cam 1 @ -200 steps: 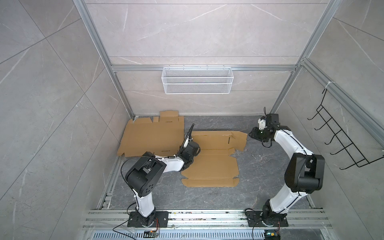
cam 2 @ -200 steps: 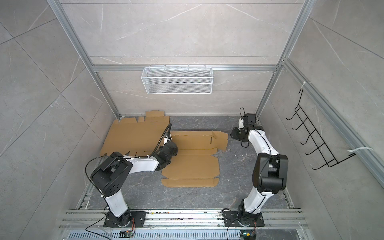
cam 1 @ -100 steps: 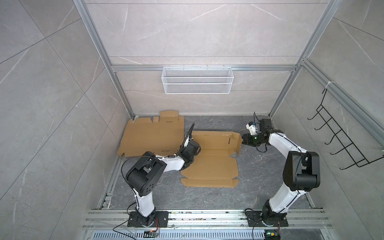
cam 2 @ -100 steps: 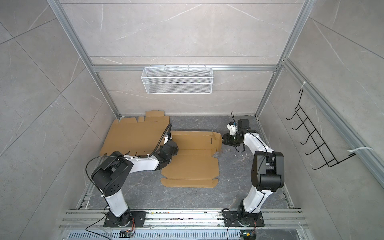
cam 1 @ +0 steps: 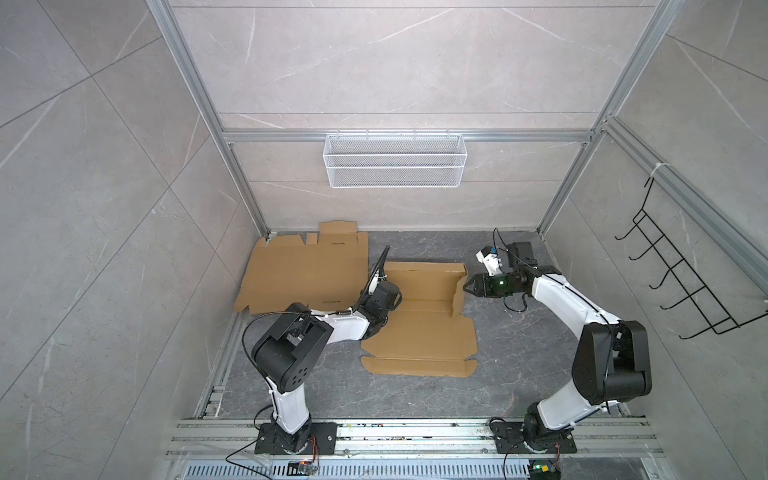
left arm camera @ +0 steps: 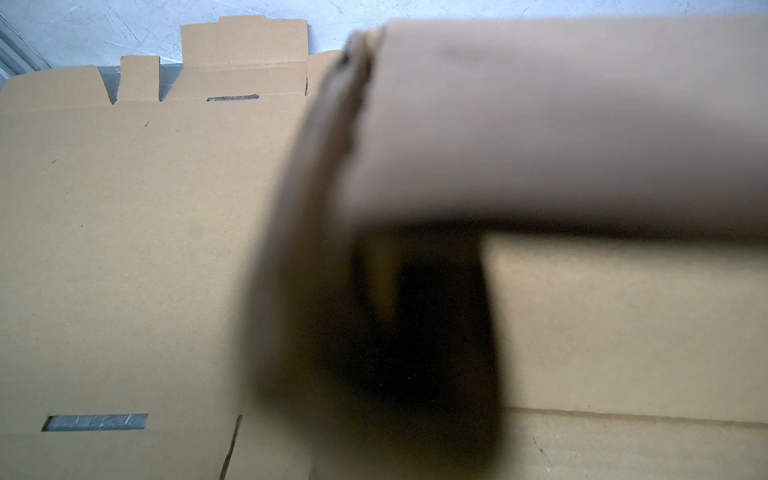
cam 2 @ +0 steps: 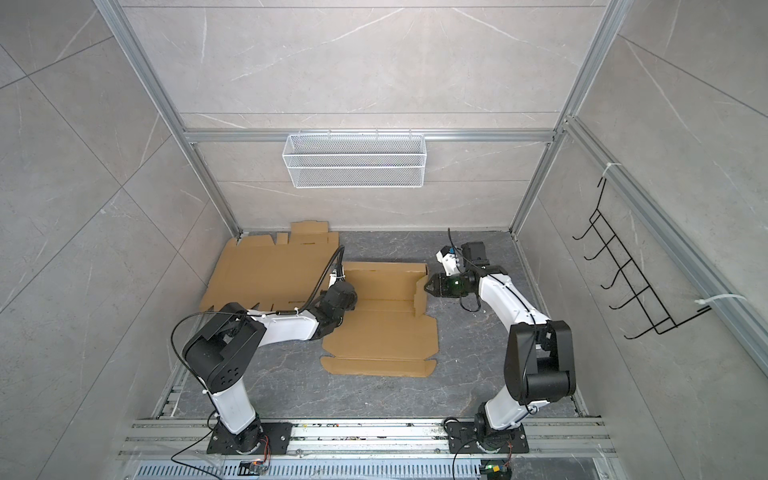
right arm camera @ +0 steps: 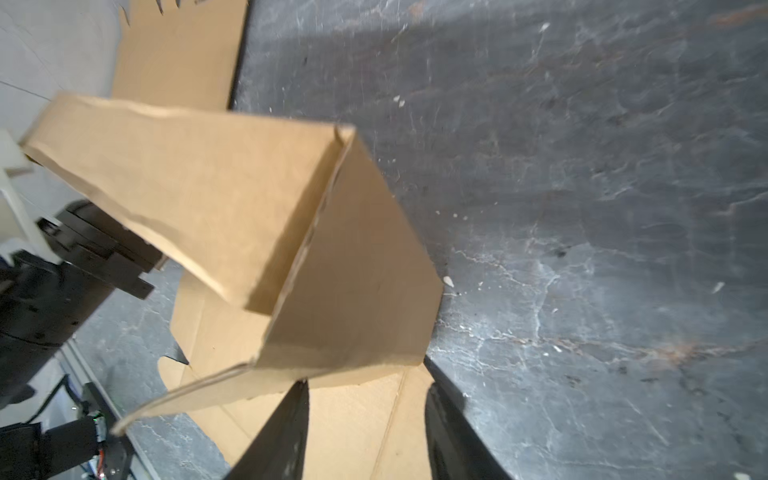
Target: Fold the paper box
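Observation:
The paper box is a brown cardboard blank lying on the dark floor in both top views. Its back wall and right side flap stand up. My right gripper is open and empty right at that flap's outer face, with one fingertip at its lower edge. My left gripper sits low at the box's left edge. In the left wrist view blurred raised cardboard covers the middle and upper right and hides the jaws, which are shut.
A second flat cardboard sheet lies at the back left, touching the wall. A white wire basket hangs on the back wall and a black hook rack on the right wall. Aluminium rails run along the front.
My right gripper has swung left to the box, and the right side flap has gone from sticking out to the right to folded forward. The left arm has not moved.

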Controlling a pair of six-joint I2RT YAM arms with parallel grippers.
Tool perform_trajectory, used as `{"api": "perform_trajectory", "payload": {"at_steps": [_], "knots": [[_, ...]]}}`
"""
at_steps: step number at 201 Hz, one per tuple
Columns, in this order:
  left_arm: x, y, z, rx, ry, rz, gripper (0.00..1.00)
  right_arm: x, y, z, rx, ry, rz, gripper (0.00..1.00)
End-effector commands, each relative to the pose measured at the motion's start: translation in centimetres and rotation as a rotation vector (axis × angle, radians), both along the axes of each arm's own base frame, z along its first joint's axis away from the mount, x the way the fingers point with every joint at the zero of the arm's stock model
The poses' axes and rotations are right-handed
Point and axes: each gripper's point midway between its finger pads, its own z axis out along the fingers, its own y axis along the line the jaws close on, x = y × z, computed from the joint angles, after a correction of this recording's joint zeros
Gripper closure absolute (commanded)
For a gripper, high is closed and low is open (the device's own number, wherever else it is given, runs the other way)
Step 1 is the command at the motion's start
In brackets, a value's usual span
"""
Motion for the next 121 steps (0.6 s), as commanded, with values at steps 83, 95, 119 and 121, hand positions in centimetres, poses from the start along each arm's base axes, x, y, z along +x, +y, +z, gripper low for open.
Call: {"api": "perform_trajectory", "payload": {"at_steps": [83,95,119,121], "knots": [[-1.6,-0.2,-4.1,0.062,0.143,-0.059,1.0,3.9,1.2,0.6,-0.222,-0.342,-0.054,0.48],[-1.6,-0.2,-4.1,0.067,0.143,-0.062,1.0,4.3,1.5,0.5,-0.237,-0.375,-0.05,0.48],[-1.5,-0.3,-3.9,0.075,0.143,-0.068,1.0,4.8,2.2,0.3,-0.266,-0.43,-0.042,0.49],[-1.4,-0.3,-3.9,0.075,0.142,-0.069,1.0,4.8,2.2,0.2,-0.268,-0.432,-0.041,0.49]]}}
